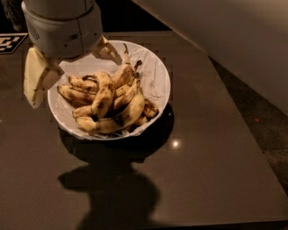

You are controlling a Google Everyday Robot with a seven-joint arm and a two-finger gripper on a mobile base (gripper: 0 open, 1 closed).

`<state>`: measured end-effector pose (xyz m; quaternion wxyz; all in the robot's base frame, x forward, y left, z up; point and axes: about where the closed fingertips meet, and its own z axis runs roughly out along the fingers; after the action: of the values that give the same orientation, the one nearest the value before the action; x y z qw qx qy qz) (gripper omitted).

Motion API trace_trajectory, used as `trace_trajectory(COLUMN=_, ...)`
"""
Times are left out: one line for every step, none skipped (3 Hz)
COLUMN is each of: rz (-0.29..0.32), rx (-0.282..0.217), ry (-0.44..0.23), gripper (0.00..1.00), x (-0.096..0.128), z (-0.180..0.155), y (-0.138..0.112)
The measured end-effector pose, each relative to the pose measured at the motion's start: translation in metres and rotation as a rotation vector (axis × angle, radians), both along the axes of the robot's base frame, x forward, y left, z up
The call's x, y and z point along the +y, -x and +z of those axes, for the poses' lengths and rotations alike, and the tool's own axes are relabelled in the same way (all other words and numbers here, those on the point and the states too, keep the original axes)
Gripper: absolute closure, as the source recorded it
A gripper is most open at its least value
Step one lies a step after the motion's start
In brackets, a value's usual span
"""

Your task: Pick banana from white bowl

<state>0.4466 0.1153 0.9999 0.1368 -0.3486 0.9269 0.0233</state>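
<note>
Bananas (105, 101) lie heaped and interlocked in the white bowl (157, 76) on the dark surface (216, 170). Your pincer (74, 80) hangs wide open and empty above the bowl's left rim; descend here and it may strike the rim and tip the bowl

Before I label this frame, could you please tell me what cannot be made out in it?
In the camera view:
The gripper, open at the rear left of the white bowl, hides that stretch of rim.
The arm above it is cut off by the top edge.
Upper bananas cover lower ones, so no count.
The checkered tag is cut by the left edge.
</note>
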Motion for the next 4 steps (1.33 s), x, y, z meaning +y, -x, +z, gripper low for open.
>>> trace_trajectory(rz=-0.023, rx=0.013, ry=0.015, gripper=0.08, x=-0.002, z=-0.008, y=-0.018)
trace_trajectory(rz=-0.036, rx=0.027, ry=0.028, gripper=0.12, x=0.0, z=-0.017, y=-0.034)
trace_trajectory(rz=-0.053, rx=0.044, ry=0.041, gripper=0.15, x=-0.002, z=-0.028, y=-0.047)
trace_trajectory(rz=-0.066, rx=0.068, ry=0.054, gripper=0.17, x=-0.004, z=-0.041, y=-0.056)
